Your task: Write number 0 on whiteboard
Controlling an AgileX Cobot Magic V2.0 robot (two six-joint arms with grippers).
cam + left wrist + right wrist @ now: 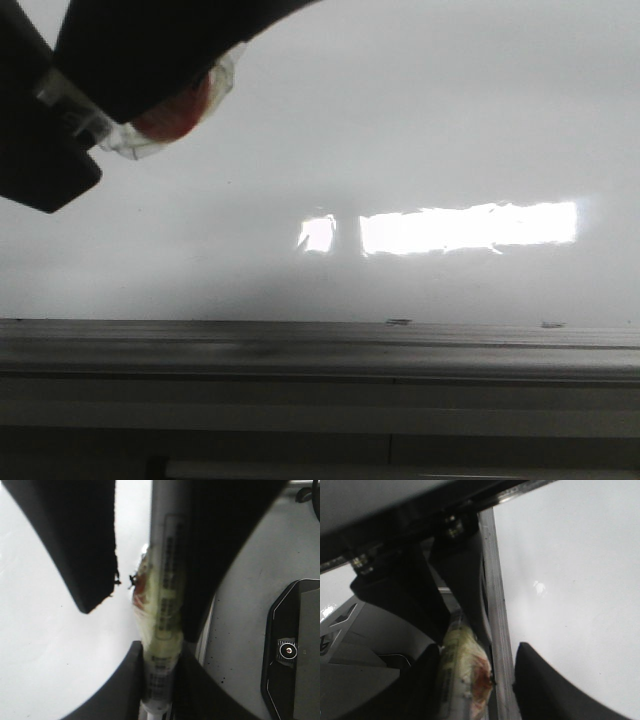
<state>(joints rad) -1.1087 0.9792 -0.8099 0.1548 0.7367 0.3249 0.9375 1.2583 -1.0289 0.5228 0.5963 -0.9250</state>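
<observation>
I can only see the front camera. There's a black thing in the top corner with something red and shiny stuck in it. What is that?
Observer: It's a marker. The left wrist view shows a long grey pen with printed writing, wrapped in yellowish tape.
Operator: Who's holding it?
Observer: The left gripper is closed on it, with a finger on each side.
Operator: What about the other arm?
Observer: The right gripper is open around the same marker. The pen lies against one finger, and there is a gap to the other.
</observation>
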